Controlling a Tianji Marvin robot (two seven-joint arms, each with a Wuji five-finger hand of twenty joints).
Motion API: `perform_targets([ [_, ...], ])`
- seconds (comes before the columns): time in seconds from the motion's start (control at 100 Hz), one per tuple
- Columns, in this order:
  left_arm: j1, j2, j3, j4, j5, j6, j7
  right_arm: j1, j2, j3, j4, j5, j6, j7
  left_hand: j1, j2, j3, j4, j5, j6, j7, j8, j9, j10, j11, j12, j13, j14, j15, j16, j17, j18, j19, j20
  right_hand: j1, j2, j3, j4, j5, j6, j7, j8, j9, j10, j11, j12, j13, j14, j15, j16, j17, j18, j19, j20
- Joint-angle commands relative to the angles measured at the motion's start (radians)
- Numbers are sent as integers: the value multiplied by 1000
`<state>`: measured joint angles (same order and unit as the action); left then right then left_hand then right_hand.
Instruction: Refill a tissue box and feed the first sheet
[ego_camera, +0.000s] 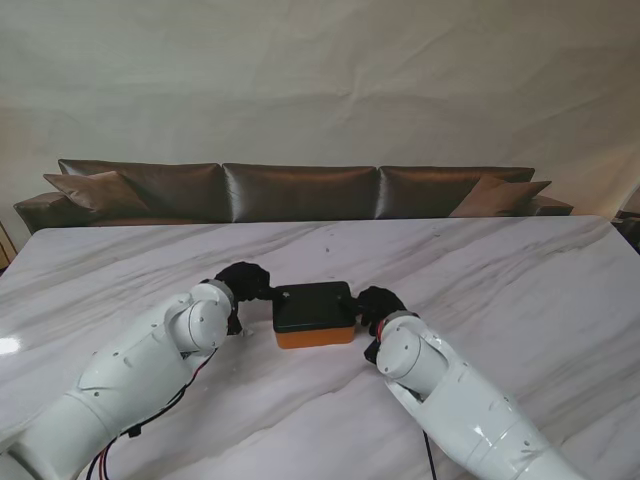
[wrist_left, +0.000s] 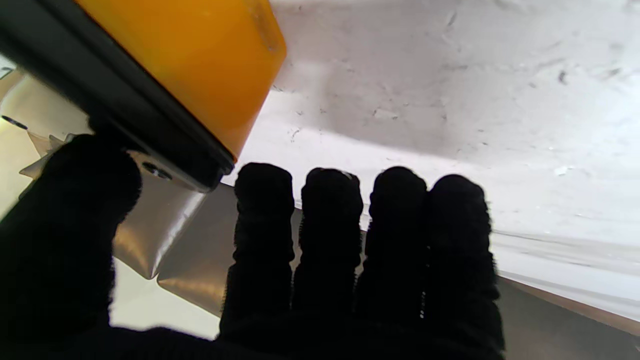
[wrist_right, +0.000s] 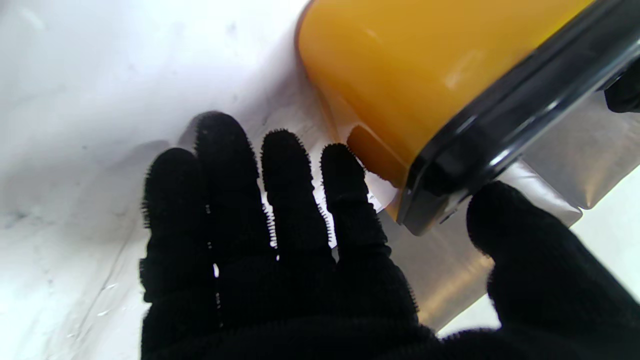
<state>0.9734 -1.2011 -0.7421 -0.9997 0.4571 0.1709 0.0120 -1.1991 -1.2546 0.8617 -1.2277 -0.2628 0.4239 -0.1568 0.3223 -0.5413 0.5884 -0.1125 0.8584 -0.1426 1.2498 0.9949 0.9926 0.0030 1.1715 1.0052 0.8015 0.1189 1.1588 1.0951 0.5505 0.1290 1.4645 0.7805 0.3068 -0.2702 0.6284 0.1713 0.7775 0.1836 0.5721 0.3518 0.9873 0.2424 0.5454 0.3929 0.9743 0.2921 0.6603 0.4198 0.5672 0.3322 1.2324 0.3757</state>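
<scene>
White marble worktop (ego_camera: 500, 270) veined in grey fills the stand view, with a brown leather sofa (ego_camera: 300, 190) and pale drape behind it. On the left, the left hand (ego_camera: 243, 282), gloved in black, sits against the left end of the tissue box (ego_camera: 314, 313). Its wrist view shows the thumb (wrist_left: 75, 200) touching the black lid's edge (wrist_left: 115, 105) while the four fingers (wrist_left: 330, 225) stand straight and close together beside the orange base (wrist_left: 185, 65), not wrapped around it. The box lies on the worktop between the two hands, black lid on top, orange base below. On the right, the right hand (ego_camera: 380, 303) meets the box's other end: thumb (wrist_right: 520, 250) just at the lid rim, fingers (wrist_right: 280, 200) spread, the forefinger touching the orange wall.
</scene>
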Motion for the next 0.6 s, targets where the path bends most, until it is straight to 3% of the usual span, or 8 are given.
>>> perform_targets([
  [0.0,15,11,-20,-27,7,9,-14,-10,-1,-1,-2,-5,6,17,25,19,5,-12,-37,-5,-12,-14,-22,-18,-7,-1,-8,17,0,-6,2,-99,157,-12,-13,13,-5,8,-3,-41,8,8,12,-27,19,14,0,16,-33,-15,-6,-5,30,-7],
  [0.2,68,18,-89,-104,5,12,2,-4,-4,-8,8,-3,6,15,89,35,0,7,-23,76,-148,-113,-25,-1,-7,14,-14,31,-2,5,-11,-80,154,-12,-12,13,-5,8,-4,-41,8,8,12,-26,19,14,-1,15,-34,-15,-6,-6,30,-8],
  [0.3,97,20,-124,-150,-23,-3,-2,1,-7,-13,17,2,3,13,125,57,17,20,-24,83,-165,-124,-23,-3,-4,16,-13,34,-1,6,-11,-76,155,-9,-12,14,-5,7,-3,-42,8,8,12,-27,20,14,0,15,-34,-15,-5,-5,30,-8],
  [0.38,112,19,-146,-173,-84,-30,-26,5,-9,-17,23,5,1,12,204,73,-26,26,-27,76,-171,-192,-22,2,-3,23,-15,39,0,8,-15,-72,149,4,-12,15,-6,7,-3,-42,8,8,12,-27,20,14,0,16,-33,-15,-6,-5,30,-8],
  [0.59,112,1,-151,-154,-222,-88,-53,9,-13,-22,33,11,-6,7,280,81,-41,33,-30,57,-202,-277,-16,0,12,42,-13,36,15,18,-19,-72,153,22,-11,15,-6,7,-5,-42,7,8,12,-27,19,14,0,15,-33,-15,-6,-6,30,-8],
])
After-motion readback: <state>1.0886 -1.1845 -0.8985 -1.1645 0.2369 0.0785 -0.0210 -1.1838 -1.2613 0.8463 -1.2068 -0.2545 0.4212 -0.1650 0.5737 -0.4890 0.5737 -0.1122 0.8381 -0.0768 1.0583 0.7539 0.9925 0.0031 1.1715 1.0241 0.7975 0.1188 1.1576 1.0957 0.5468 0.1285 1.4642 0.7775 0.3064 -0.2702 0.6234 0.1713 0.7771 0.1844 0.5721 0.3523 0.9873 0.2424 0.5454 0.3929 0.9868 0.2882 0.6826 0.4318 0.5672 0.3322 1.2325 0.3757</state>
